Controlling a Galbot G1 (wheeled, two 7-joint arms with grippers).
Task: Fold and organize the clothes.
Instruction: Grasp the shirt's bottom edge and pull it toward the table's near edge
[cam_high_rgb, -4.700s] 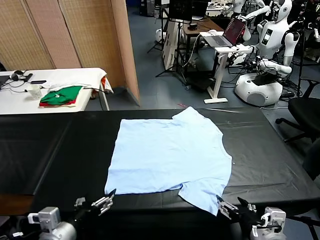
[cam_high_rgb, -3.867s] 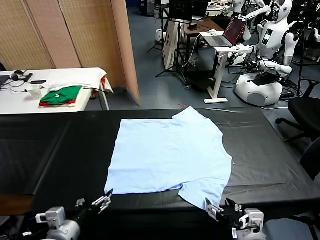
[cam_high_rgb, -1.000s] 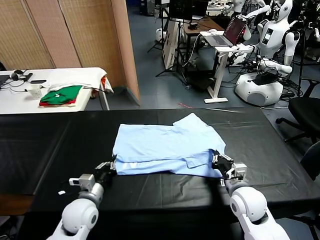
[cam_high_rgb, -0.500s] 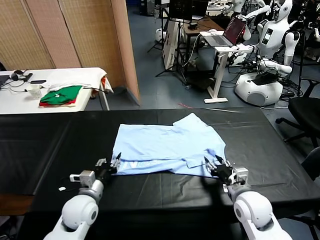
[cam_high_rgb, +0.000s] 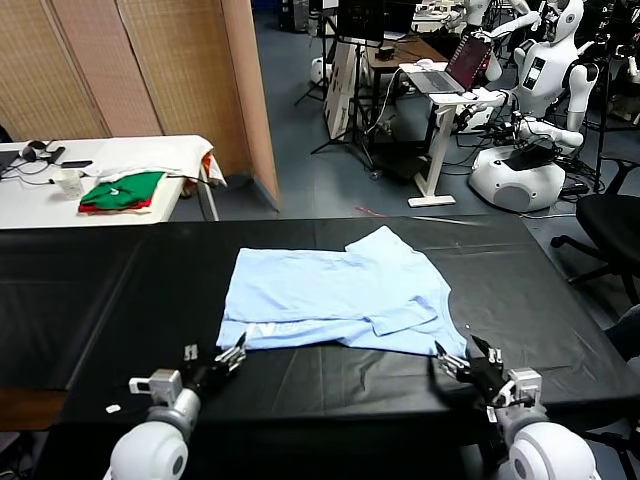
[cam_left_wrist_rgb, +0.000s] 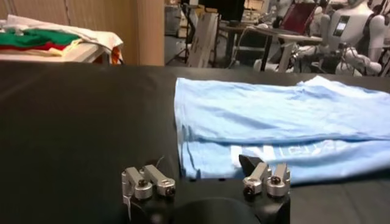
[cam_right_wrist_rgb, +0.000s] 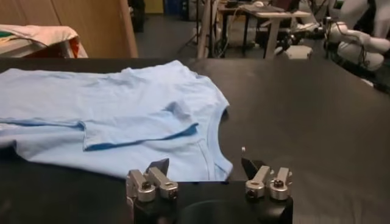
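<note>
T-shirt (cam_high_rgb: 335, 300) lies folded lengthwise at centre frame on the black table (cam_high_rgb: 90, 300), white lettering along its near edge. Left gripper (cam_high_rgb: 228, 356), lower left, jaws spread, empty, just short of the shirt's near-left corner. Right gripper (cam_high_rgb: 468, 358), lower right, jaws spread, empty, just off the near-right corner.

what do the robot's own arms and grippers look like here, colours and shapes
Both arms end in rounded, glossy light-grey shells. The left gripper and right gripper are dark, near-black units with slim fingers. In the wrist views each finger carries silver-grey metal link pieces with round pivot screws and black tips. A dark cable and a small white label show.
</note>
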